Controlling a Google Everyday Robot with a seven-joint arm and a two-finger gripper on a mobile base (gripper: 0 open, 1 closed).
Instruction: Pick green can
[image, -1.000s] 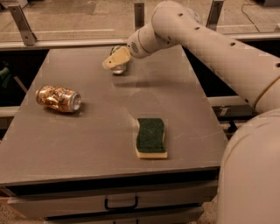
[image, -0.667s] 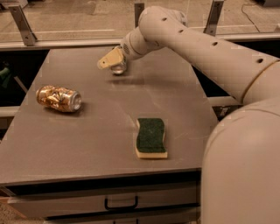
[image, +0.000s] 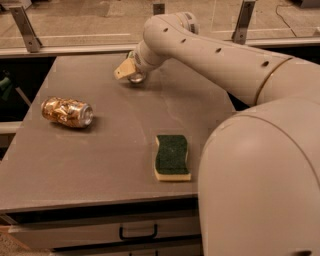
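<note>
My gripper (image: 127, 70) is at the far middle of the grey table (image: 100, 150), low over the surface, at the end of my white arm, which reaches in from the right. A small silver rounded end (image: 137, 78) shows just under the gripper. It looks like part of the green can, whose body is hidden behind the gripper. The dented gold-brown can (image: 67, 112) lies on its side at the left, well away from the gripper.
A yellow sponge with a green top (image: 172, 157) lies near the front right of the table. My arm and body fill the right side of the view. A drawer handle (image: 138, 233) is below the table's front edge. A railing runs behind the table.
The gripper has shifted slightly left at the far middle of the table. The arm has swung closer, covering more of the right side. The dented can and the sponge have not moved.
</note>
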